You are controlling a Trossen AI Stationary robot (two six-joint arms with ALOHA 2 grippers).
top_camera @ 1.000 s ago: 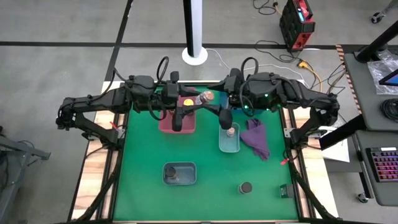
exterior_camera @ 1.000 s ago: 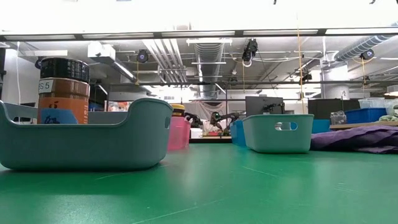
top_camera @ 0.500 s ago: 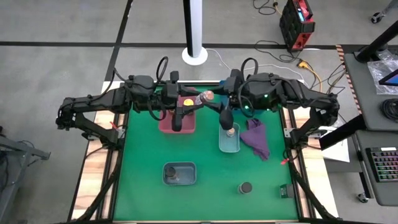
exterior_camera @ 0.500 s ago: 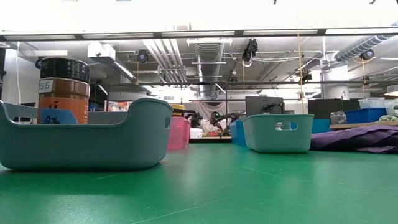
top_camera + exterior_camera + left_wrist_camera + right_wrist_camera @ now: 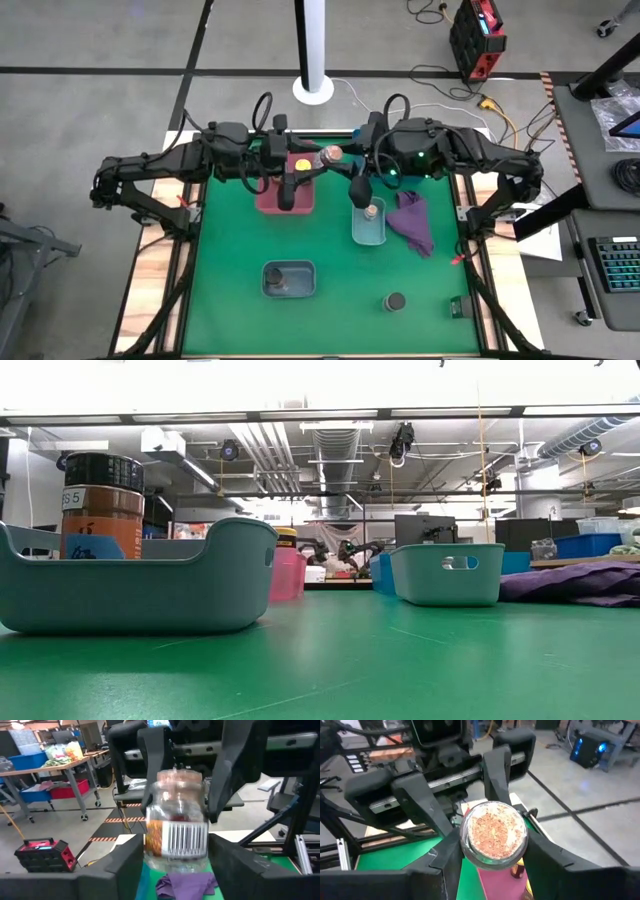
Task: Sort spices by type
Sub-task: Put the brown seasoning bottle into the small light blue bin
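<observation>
Jar handover, upper centre of the high view.
The pinkish-tan jar point(image 5: 331, 154) is held horizontally, pinched between left gripper point(image 5: 318, 158) and right gripper point(image 5: 345, 160), above the pink tray point(image 5: 287, 205).

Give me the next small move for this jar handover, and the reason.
Probably back the left gripper off the pinkish-tan jar: the right gripper's fingers already clamp its other end, and the matching jar stands in the pale blue tray on the right arm's side.
</observation>
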